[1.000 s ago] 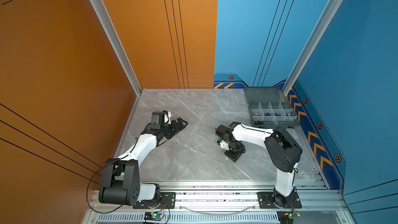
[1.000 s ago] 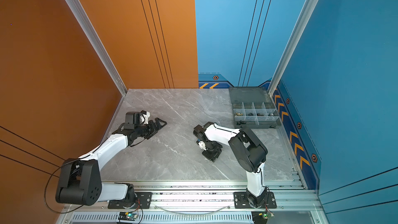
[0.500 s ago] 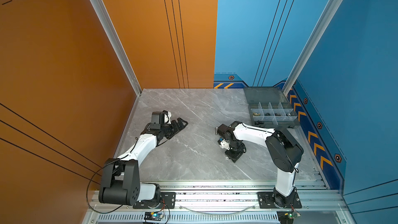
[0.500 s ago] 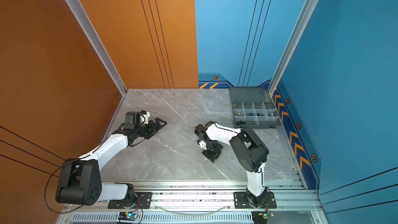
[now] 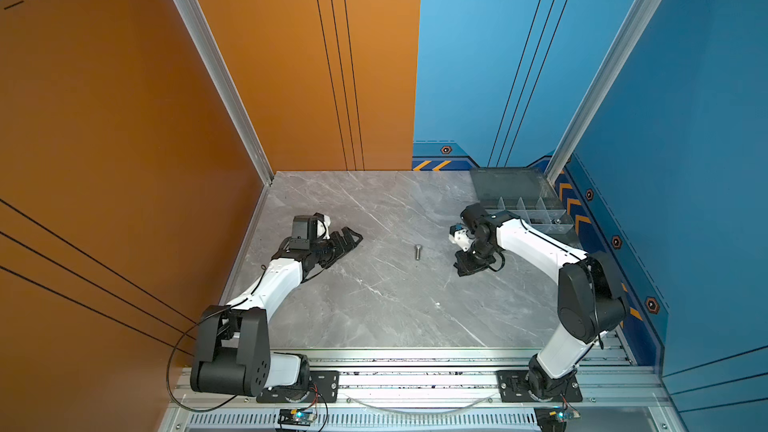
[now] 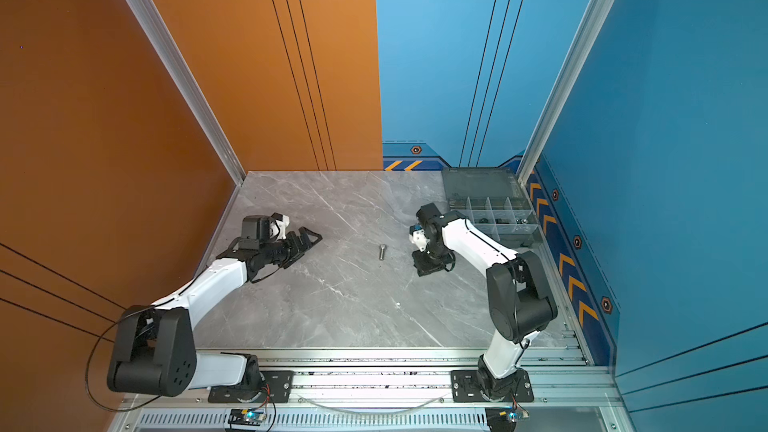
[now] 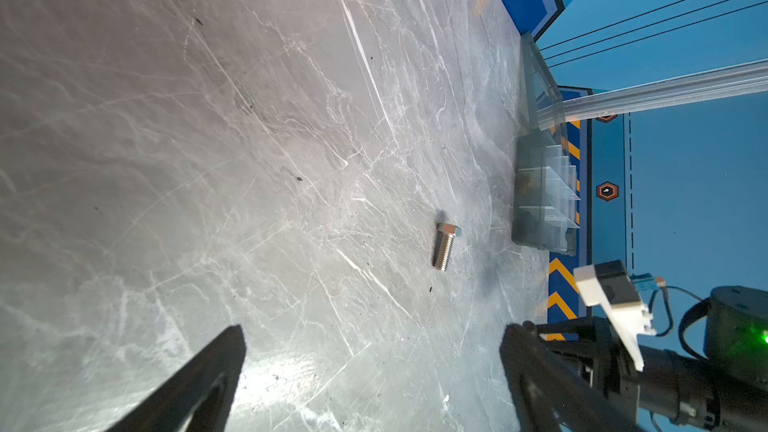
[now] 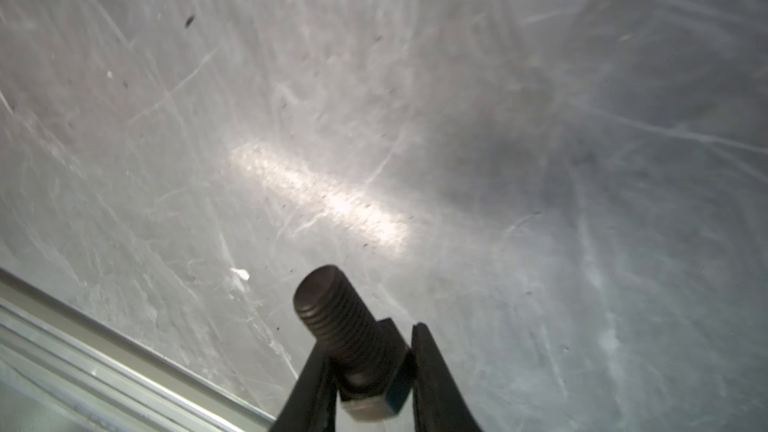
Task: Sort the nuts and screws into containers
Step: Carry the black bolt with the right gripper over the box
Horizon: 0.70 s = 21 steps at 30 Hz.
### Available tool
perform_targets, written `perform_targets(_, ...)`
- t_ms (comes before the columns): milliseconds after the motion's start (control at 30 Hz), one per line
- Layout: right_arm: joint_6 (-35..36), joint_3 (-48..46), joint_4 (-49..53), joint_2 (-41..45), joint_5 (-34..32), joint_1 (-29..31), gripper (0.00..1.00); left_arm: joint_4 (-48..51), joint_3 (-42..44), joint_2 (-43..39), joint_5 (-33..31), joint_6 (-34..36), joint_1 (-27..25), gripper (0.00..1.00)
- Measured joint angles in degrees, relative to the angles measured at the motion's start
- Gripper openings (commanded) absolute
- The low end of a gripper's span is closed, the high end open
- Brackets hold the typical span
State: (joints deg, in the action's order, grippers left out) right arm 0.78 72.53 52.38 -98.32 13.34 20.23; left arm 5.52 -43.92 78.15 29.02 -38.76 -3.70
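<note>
We are seeing a table (image 5: 374,305) showing grey marble with thin white veins. Near its middle a silver screw (image 5: 417,252) is gleaming; in the right wrist view we are seeing a black screw (image 8: 345,326). At two o'clock the organiser box (image 5: 509,184) is showing smoky translucent grey with pale dividers (image 7: 561,178). We are noting an orange wall (image 5: 124,118) from eight to twelve o'clock and a blue wall (image 5: 685,160) from twelve to four, both carrying black lines; orange chevrons (image 7: 560,265) are running on dark blue at the blue wall's foot. The left arm (image 5: 278,280) and right arm (image 5: 536,243) are showing white and black.
</note>
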Motion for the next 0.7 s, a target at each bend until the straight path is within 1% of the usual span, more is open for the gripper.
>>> perform_targets(200,-2.4,5.4,-1.5,-1.7,-0.1,-8.6,0.0,-0.2,0.0,0.3,0.0,0.0,0.0,0.98)
perform_targets(367,-4.0,9.8,-1.9,-4.9,-1.9,-13.8,0.0,-0.2,0.0,0.3,0.0,0.0,0.0,0.98)
perform_targets(533,-4.9,13.8,-2.0,-8.7,-5.1,-16.6,0.0,-0.2,0.0,0.3,0.0,0.0,0.0,0.98)
perform_targets(700,-5.4,16.9,-2.0,-12.2,-7.8,-17.9,0.0,-0.2,0.0,0.3,0.0,0.0,0.0,0.98)
